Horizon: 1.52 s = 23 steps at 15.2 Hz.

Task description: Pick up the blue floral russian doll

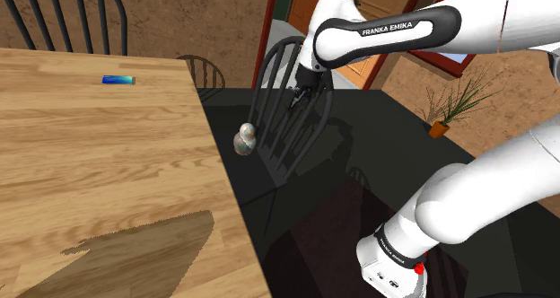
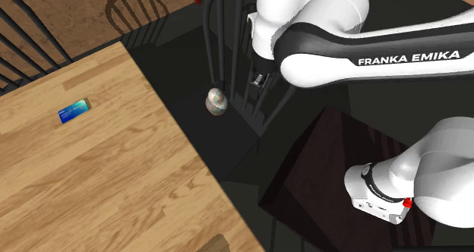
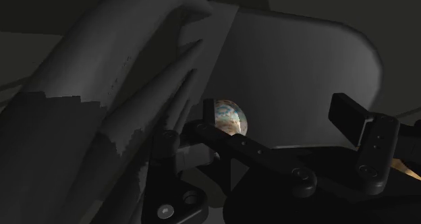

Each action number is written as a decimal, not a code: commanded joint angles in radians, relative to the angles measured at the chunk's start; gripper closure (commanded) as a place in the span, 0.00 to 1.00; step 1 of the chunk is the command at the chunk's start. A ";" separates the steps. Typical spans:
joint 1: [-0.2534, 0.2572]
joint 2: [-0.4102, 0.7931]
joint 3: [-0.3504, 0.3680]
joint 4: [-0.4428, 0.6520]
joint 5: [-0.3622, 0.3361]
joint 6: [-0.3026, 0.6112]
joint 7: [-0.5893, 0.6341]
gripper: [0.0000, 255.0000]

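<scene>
"One russian doll point(image 1: 245, 139), one white arm point(image 1: 386, 31): where does each stand?" the picture editor asks.

"The doll, pale with bluish and tan mottling, stands upright off the wooden table point(image 1: 90, 162), just beside its edge, on a dark surface at the foot of a dark spindle-back chair point(image 1: 287, 43)," the photographer answers. "The arm reaches over from the shoulder view's right. Its black gripper point(image 1: 294, 103) hangs among the chair's spindles, near the doll but apart from it."

"And the claw?"

"Wide. In the wrist view the two fingers point(image 3: 347, 111) stand apart and clasp nothing. The doll point(image 3: 229, 118) shows beyond them, close by one fingertip, with grey parts of the chair around it."

"Anything else in frame?"

"A small blue box point(image 2: 74, 111) lies flat on the table, well apart from the doll. A potted plant point(image 1: 446, 117) stands at the shoulder view's right, past the arm. Whether the dark surface is floor or seat, the views do not settle."
</scene>
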 commanded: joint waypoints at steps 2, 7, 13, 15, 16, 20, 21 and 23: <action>-0.002 0.120 0.006 0.050 -0.018 0.081 0.006 0.00; -0.005 0.307 0.008 0.147 -0.055 0.185 0.018 0.00; 0.002 0.535 0.000 0.308 -0.102 0.268 0.033 0.00; 0.007 0.612 -0.005 0.373 -0.116 0.285 0.036 0.00; 0.009 0.651 -0.007 0.408 -0.122 0.291 0.037 0.00; 0.017 0.775 -0.016 0.519 -0.139 0.313 0.040 0.00; 0.018 0.784 -0.017 0.519 -0.140 0.322 0.041 0.00; 0.019 0.802 -0.019 0.518 -0.143 0.341 0.044 0.00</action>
